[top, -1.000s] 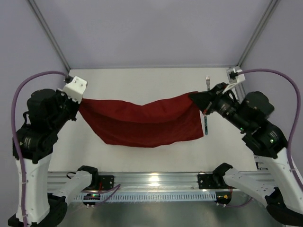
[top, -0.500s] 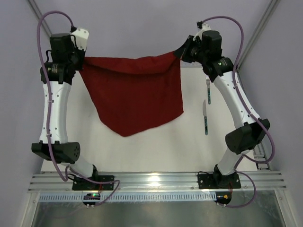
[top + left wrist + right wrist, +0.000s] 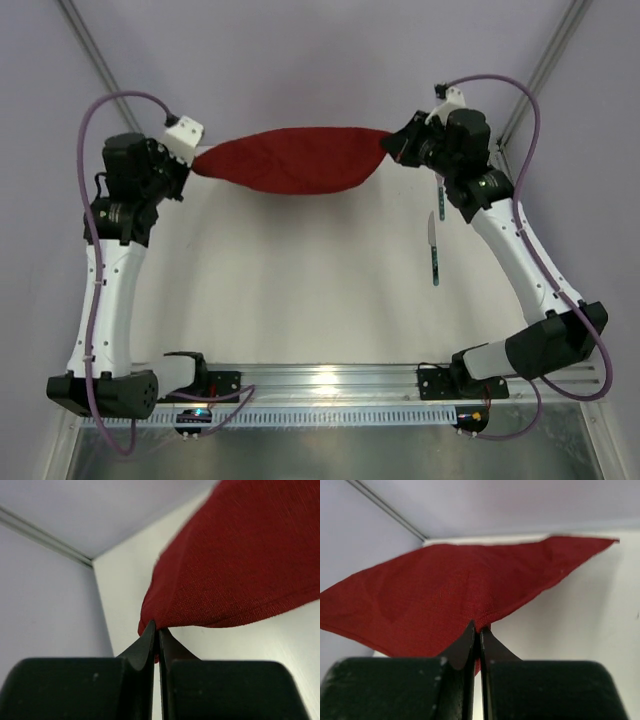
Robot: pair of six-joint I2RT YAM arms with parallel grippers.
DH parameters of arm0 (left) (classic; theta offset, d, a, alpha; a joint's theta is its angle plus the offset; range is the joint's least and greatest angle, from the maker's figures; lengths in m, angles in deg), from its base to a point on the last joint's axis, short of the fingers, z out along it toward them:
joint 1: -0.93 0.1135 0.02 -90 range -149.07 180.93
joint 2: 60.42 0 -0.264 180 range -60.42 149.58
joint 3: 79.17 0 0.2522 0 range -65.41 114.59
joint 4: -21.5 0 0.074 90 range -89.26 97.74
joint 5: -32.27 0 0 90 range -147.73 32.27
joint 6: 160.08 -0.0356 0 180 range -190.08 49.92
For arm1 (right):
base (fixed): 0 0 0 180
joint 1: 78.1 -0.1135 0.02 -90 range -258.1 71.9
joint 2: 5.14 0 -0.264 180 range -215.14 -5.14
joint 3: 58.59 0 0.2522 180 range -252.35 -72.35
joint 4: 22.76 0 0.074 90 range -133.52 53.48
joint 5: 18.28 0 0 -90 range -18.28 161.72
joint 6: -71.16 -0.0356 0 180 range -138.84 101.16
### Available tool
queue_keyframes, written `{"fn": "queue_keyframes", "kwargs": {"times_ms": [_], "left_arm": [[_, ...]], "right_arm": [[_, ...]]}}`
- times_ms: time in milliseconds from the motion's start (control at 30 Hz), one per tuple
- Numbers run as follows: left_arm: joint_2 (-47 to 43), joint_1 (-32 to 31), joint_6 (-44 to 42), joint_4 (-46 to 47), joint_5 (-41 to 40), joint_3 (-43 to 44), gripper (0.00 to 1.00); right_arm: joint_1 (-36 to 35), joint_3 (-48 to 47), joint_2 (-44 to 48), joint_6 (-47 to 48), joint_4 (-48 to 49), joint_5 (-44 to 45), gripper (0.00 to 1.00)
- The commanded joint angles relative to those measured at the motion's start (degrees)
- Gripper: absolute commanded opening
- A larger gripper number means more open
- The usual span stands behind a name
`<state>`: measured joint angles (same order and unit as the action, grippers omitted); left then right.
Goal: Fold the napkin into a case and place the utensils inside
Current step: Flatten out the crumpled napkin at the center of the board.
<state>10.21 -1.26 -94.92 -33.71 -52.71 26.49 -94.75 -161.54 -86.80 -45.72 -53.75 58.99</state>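
Napkin (image 3: pixel 290 160) hangs stretched between my grippers, lower hem sagging in a shallow curve above the far end of the white table (image 3: pixel 300 300). Left gripper (image 3: pixel 156 630) pinches one corner, right gripper (image 3: pixel 476 629) another (both pressed tight on cloth). Knife (image 3: pixel 434 250) lies right, well apart. Pale walls enclose.

The gripper (image 3: pixel 479 630) fills the bottom of the view, its two black fingers (image 3: pixel 462 647) pressed together with a fold of the napkin (image 3: pixel 450 585) pinched between their tips. From there the dark red cloth spreads up and out, reaching past the left edge and tapering to a far corner at the upper right. White table (image 3: pixel 580 630) shows to the right, a pale wall (image 3: pixel 520 505) behind, with a thin bar (image 3: pixel 385 507) slanting across the upper left
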Motion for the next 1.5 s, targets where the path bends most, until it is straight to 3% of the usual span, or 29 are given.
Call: {"fn": "queue_keyframes", "kwargs": {"times_ms": [0,167,400,533,700,733,767,800,933,1167,1333,1467], "left_arm": [[-2.8,-0.2,-7.9,1.4,8.1,-15.0,0.0],[-5.9,-0.6,-14.9,4.3,8.4,-38.4,0.0],[-5.7,-0.9,-19.3,5.9,8.3,-51.5,0.0],[-4.9,-0.9,-20.7,5.2,7.9,-53.7,0.0],[-5.2,-0.9,-20.5,5.4,8.2,-55.5,0.0],[-5.3,-1.0,-20.2,5.5,8.3,-55.7,0.0],[-5.5,-0.9,-19.6,5.7,8.7,-55.8,0.0],[-6.0,-0.9,-19.3,5.6,8.9,-55.8,0.0],[-7.3,-1.0,-18.1,5.2,9.9,-55.8,0.0],[-8.3,-0.9,-16.3,6.2,9.9,-55.7,0.0],[-7.8,-1.0,-14.5,7.2,9.7,-55.1,0.0],[-7.9,-0.9,-14.4,7.1,9.3,-55.0,0.0]], "right_arm": [[0.2,13.7,1.7,0.2,4.9,-1.9,0.04],[0.2,28.7,-0.1,-0.8,6.5,-3.4,0.04],[0.2,38.5,-2.3,-1.3,6.6,-1.4,0.08],[-0.1,45.8,0.2,-3.2,9.4,-1.3,0.15],[-0.2,48.4,0.0,-4.5,11.9,-3.3,0.2],[-0.2,48.4,0.0,-5.0,12.4,-4.8,0.24],[-0.6,48.2,-0.1,-5.6,13.4,-5.6,0.35],[-0.9,47.9,-0.1,-6.2,13.7,-6.2,0.41],[-2.8,45.7,-0.2,-7.8,14.1,-7.5,0.51],[-5.1,42.6,2.3,-6.6,14.1,-9.9,0.53],[-13.1,35.4,0.3,-4.9,7.7,-3.1,0.57],[-14.9,31.8,-4.9,-3.8,6.0,-2.6,0.57]]}}
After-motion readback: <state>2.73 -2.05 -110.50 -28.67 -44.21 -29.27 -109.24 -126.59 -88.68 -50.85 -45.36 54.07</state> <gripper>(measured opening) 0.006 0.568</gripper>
